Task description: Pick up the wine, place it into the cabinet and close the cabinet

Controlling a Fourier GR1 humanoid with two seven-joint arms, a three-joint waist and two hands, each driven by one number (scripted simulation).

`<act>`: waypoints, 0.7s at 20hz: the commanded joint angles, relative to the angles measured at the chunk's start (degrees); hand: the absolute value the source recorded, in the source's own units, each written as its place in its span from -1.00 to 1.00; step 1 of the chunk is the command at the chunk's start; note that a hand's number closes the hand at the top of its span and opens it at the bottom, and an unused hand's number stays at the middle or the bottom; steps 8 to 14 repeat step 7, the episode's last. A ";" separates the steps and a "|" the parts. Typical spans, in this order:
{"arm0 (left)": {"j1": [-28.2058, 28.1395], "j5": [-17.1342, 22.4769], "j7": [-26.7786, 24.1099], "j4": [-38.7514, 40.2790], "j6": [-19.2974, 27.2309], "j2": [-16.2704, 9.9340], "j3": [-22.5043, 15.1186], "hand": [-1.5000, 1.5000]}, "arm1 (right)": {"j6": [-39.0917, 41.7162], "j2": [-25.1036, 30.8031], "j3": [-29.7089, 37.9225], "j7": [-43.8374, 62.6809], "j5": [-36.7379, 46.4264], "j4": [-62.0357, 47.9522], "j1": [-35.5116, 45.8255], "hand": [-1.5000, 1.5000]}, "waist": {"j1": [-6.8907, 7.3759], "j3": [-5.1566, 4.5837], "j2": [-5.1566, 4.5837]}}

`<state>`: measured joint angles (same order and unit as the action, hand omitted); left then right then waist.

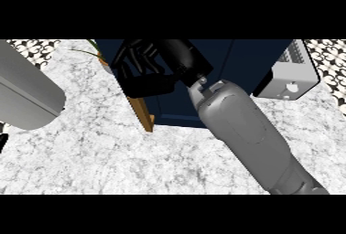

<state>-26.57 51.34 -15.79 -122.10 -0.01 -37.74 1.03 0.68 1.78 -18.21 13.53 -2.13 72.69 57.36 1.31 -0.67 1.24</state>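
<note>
Right hand: fingers curled at the upper edge of the open cabinet door; whether they pinch anything, cannot tell.
Cabinet: dark blue, on marbled table.
Wine: not visible.
Toaster: right of cabinet.

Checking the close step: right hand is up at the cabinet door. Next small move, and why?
Probably push the cabinet door further toward shut. The right hand is at the door's upper part, the door's wooden edge stands out over the counter, and no wine shows outside the dark blue cabinet. Whether the wine is inside cannot be seen.
</note>
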 commanded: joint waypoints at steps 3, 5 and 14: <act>3.89 -1.12 1.40 1.69 1.38 0.57 -1.37 -1.00 | -1.01 5.84 6.78 -2.05 1.96 -10.32 3.55 1.00 | -0.34 0.62 -2.16; 5.41 -2.42 0.76 2.58 2.56 2.62 -3.88 -1.00 | 0.12 6.81 7.41 -3.06 1.13 -10.16 3.33 1.00 | -1.00 0.62 -2.21; 6.42 -4.15 0.16 3.10 4.19 4.10 -5.37 -1.00 | 1.32 8.07 7.59 -3.73 0.76 -10.05 2.91 1.00 | -1.47 0.63 -2.22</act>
